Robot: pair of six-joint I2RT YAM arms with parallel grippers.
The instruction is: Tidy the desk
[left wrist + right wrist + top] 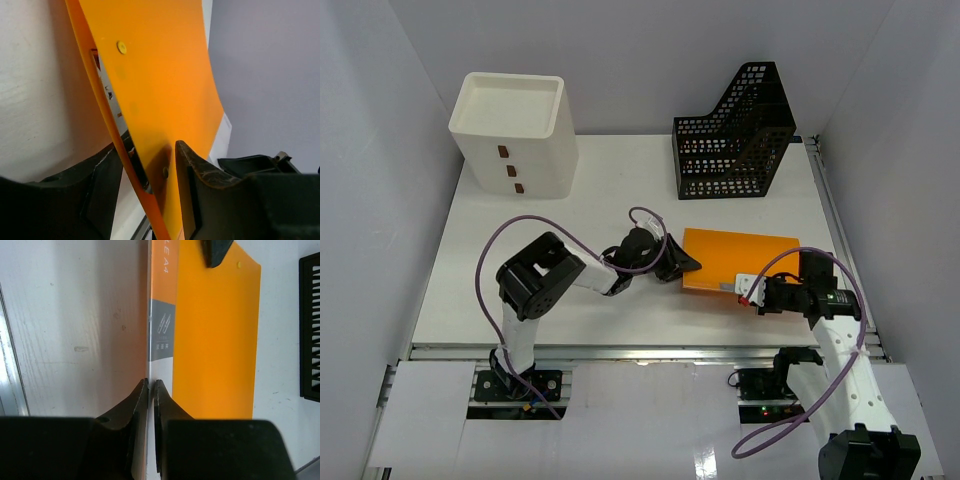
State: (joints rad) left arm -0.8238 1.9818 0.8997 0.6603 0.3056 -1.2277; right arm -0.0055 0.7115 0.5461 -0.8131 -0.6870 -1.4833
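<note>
Tabletop fills the space between the white walls, with the metal rail along its near and right edges.

Orange A4 folder is held up off the table, right of centre and nearer the near edge. White three-drawer box stands at the far-left corner and the black mesh file holder at the far right, both well apart from the folder.

Left end effector: the jaws are half open and closing around the folder's left edge, a finger to each side. The cover bows visibly in the left wrist view.

Right end effector: the jaws are almost fully together, pinching the folder's near-right edge by the label strip.

Writing: the strip reads "LE A4", with the start cut off. Below it is a grey panel with clip icons and small characters that we cannot read.

Risks, as we judge them:
- Once both arms hold one thin folder, any mismatch in their motion would buckle or crease the cover.
- The right pinch sits at the very edge and may slip off under load.
- If one grip fails, the folder would swing down from the other.
- Carrying the folder toward the far-right corner could clip the mesh holder and push it.
</note>
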